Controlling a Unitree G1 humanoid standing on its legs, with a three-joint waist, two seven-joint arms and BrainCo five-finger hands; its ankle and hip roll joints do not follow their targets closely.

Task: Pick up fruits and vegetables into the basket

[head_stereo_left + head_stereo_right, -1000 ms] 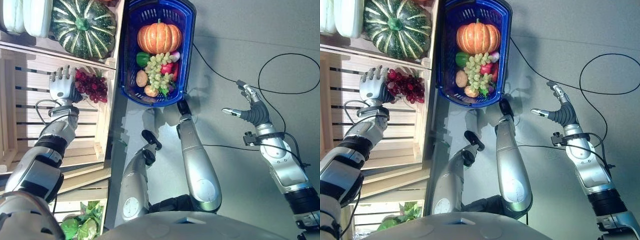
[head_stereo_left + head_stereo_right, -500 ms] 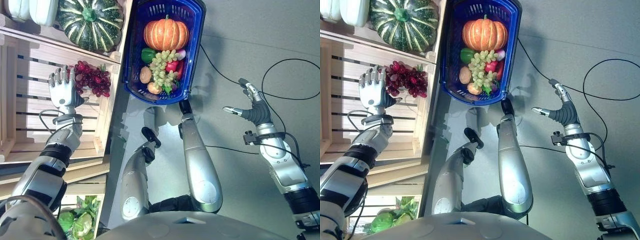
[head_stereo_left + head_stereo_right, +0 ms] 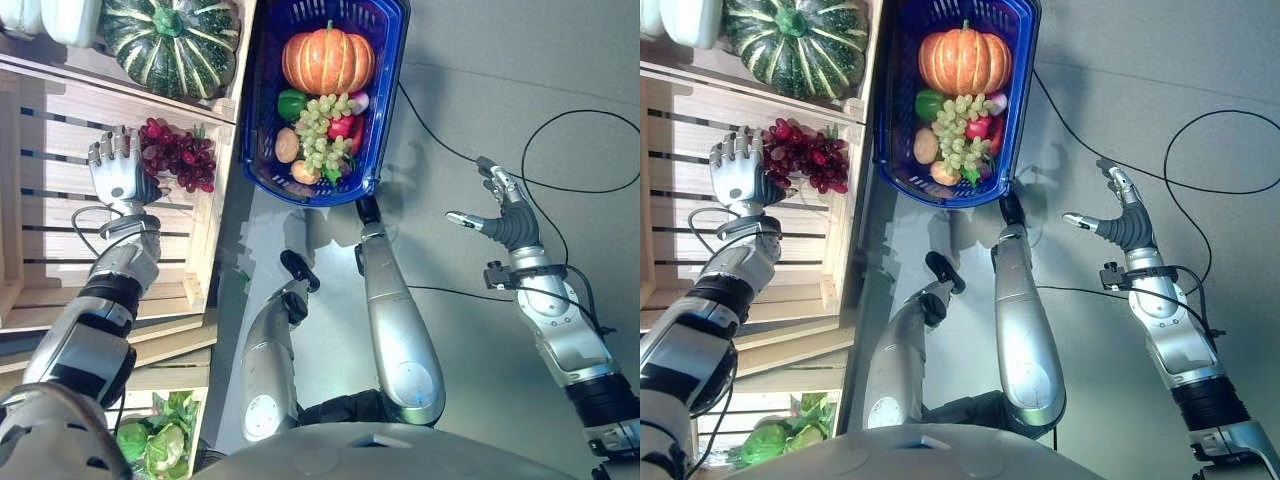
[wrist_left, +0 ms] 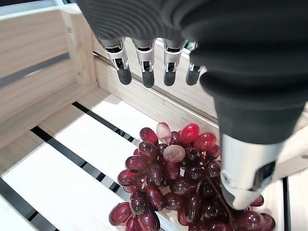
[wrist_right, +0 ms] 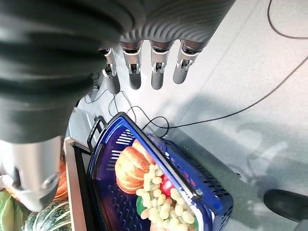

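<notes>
A bunch of red grapes (image 3: pixel 180 155) lies in the right corner of a pale wooden crate (image 3: pixel 60 210). My left hand (image 3: pixel 115 172) hovers just beside the bunch with its fingers (image 4: pixel 144 65) straight and open, the thumb (image 4: pixel 245 168) over the grapes (image 4: pixel 173 187). The blue basket (image 3: pixel 385 110) on the grey floor holds an orange pumpkin (image 3: pixel 326 60), green grapes (image 3: pixel 325 125), a green pepper, a potato and red pieces. My right hand (image 3: pixel 500 210) is open over bare floor, far to the right of the basket (image 5: pixel 207 192).
A striped green squash (image 3: pixel 170 40) and pale gourds (image 3: pixel 45 15) sit in the crate compartment beyond the grapes. Leafy greens (image 3: pixel 155 440) fill a lower crate near me. The crate's wooden wall (image 3: pixel 215 190) stands between the red grapes and the basket.
My left hand has dropped slightly and still sits beside the red grapes. The whole picture has shifted a little. The right hand has stayed in place.
</notes>
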